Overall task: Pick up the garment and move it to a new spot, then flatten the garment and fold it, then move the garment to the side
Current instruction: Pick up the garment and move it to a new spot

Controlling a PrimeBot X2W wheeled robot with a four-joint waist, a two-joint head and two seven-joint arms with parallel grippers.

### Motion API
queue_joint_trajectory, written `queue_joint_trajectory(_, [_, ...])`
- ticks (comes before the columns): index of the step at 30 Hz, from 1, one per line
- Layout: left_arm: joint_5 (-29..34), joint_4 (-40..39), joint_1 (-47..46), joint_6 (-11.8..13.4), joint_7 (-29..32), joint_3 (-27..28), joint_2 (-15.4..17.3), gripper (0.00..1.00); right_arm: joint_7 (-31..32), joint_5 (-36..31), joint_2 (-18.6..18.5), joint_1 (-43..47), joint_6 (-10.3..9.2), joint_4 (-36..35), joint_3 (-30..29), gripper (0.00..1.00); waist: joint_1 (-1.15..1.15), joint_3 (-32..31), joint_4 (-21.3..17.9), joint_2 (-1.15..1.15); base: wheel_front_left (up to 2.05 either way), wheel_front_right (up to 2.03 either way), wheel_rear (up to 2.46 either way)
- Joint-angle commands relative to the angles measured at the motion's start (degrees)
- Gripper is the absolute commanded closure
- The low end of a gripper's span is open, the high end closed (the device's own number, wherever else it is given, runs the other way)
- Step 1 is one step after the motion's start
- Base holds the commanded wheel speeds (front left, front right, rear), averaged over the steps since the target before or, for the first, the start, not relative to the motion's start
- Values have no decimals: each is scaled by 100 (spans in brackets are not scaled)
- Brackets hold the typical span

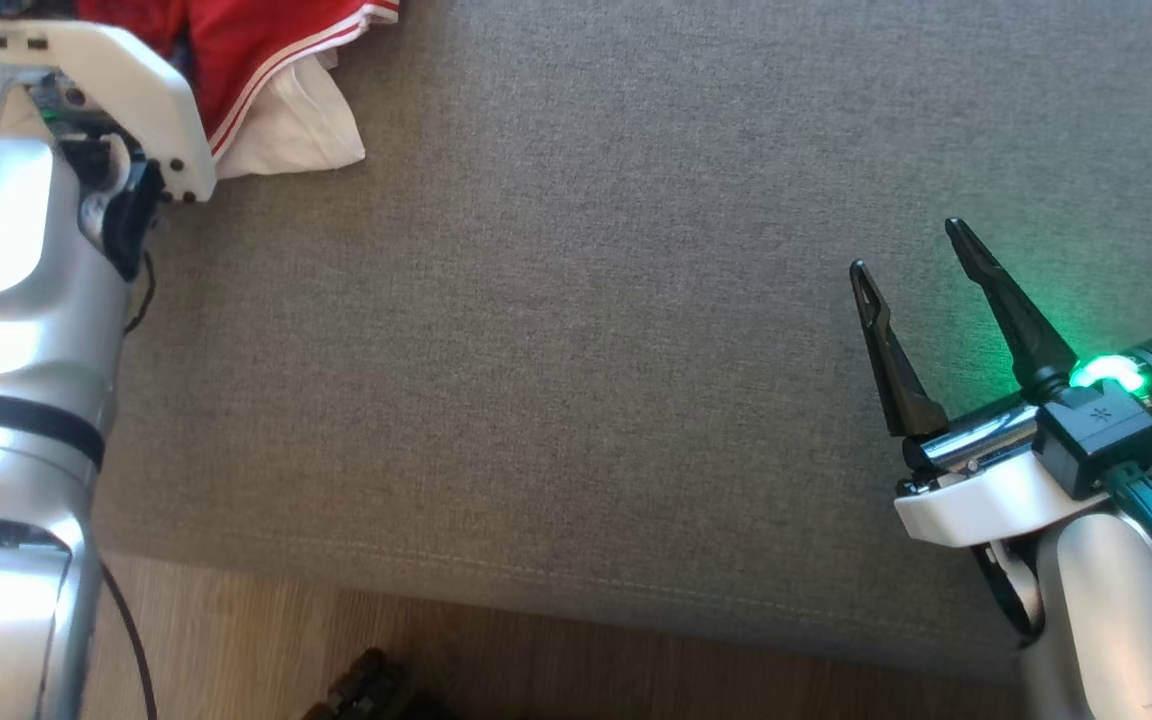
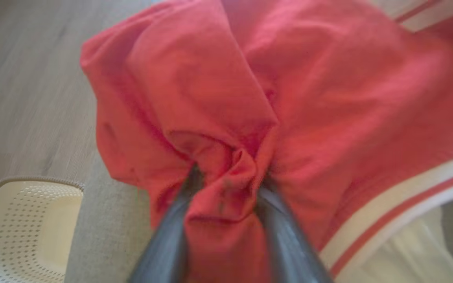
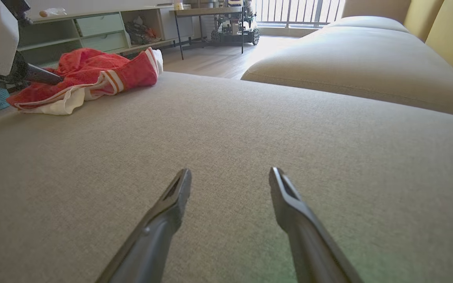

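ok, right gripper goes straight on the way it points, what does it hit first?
Likely the grey cushion ahead of the right gripper; depth is unclear. The red garment lies well off that line.

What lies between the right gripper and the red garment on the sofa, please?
Only bare grey sofa cushion separates the right gripper from the red garment; the head view and the right wrist view both show it.

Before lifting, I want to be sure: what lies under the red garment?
Grey sofa cushion lies under the red garment, and white fabric peeks from beneath its striped hem. Anything under the bunched middle is covered and cannot be seen.
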Motion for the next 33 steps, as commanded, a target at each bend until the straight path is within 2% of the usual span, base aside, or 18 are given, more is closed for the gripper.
queue_joint_trajectory(1, [-61,-173,23,-31,-356,66,257,100,-52,44,25,-50,-2,-141,136,0,0,-89,-15,0,0,0,0])
queue_joint_trajectory(6, [-96,-461,144,-48,-1631,63,385,100,-52,128,59,-9,-2,-55,105,0,0,-396,-27,0,0,0,0])
queue_joint_trajectory(9, [-45,-728,270,12,-1851,84,436,100,-52,220,110,23,-2,6,147,0,0,-665,-51,0,0,0,0])
queue_joint_trajectory(17, [125,-2239,961,77,-1883,243,561,100,-52,395,217,163,-2,95,222,0,0,-1378,-219,0,0,0,0])
queue_joint_trajectory(22, [190,-2898,1264,67,-1884,229,564,100,-52,492,238,257,-2,101,198,0,0,-1662,-403,0,0,0,0])
queue_joint_trajectory(26, [184,-3397,1456,54,-1867,159,558,100,-52,685,243,298,-2,31,160,0,0,-1886,-702,0,0,0,0])
queue_joint_trajectory(33, [54,-4394,1666,91,-1282,13,461,100,-52,1001,244,339,-2,-177,138,0,0,-2084,-1491,0,0,0,0])
